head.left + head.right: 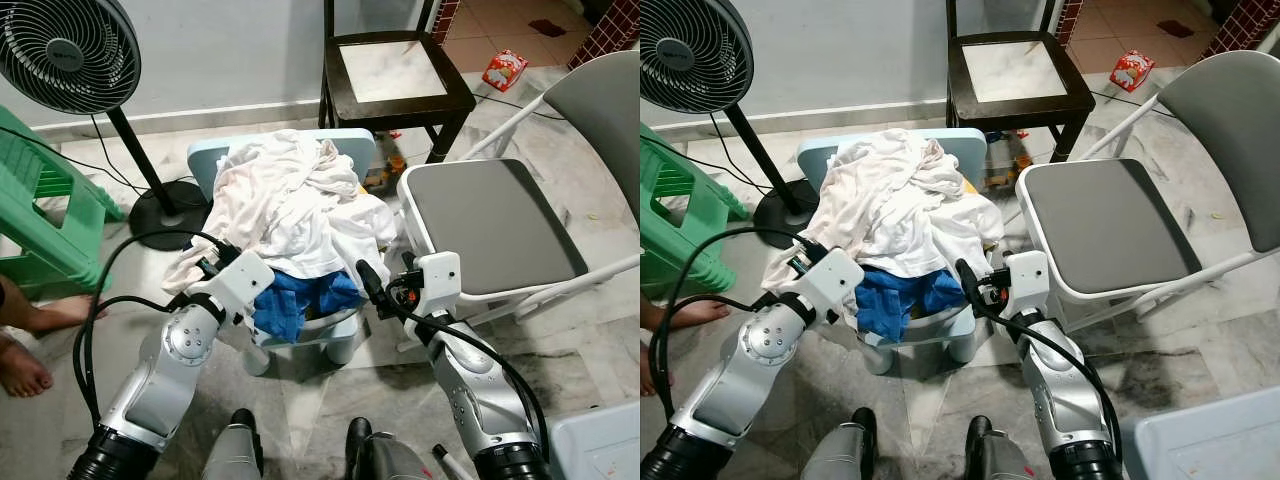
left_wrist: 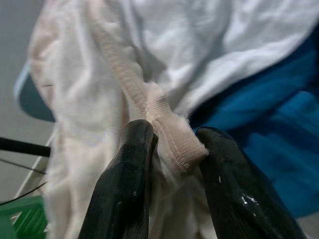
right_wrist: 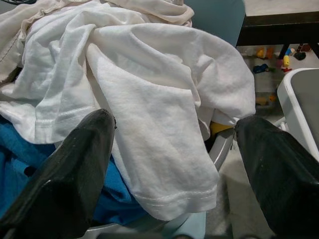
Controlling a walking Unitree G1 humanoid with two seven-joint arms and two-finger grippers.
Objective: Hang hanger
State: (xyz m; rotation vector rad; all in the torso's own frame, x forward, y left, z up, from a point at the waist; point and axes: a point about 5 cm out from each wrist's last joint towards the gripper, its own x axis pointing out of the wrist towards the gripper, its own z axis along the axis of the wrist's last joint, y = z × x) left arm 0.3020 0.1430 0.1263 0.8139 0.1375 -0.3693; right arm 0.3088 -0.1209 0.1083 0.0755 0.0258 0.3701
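Meanwhile left gripper (image 2: 172, 164) pinches white garment (image 1: 290, 205); right gripper (image 3: 172, 164) gapes beside it

three chairs (image 1: 495, 225), one fan (image 1: 65, 50), one stool (image 1: 40, 220)

The white garments (image 1: 290, 205) heaped on the pale blue plastic chair (image 1: 345, 140) are soft, matt, creased cloth; one has a ribbed knit hem (image 2: 172, 137). Under them lies deep blue cloth (image 1: 300, 300), also matt. The black fingers (image 2: 124, 184) look smooth and glossy. To the right, the folding chair (image 1: 490, 220) has a matt grey padded seat. Beyond, the dark chair (image 1: 395, 70) looks like polished wood. The floor (image 1: 560, 350) is veined, slightly shiny tile.
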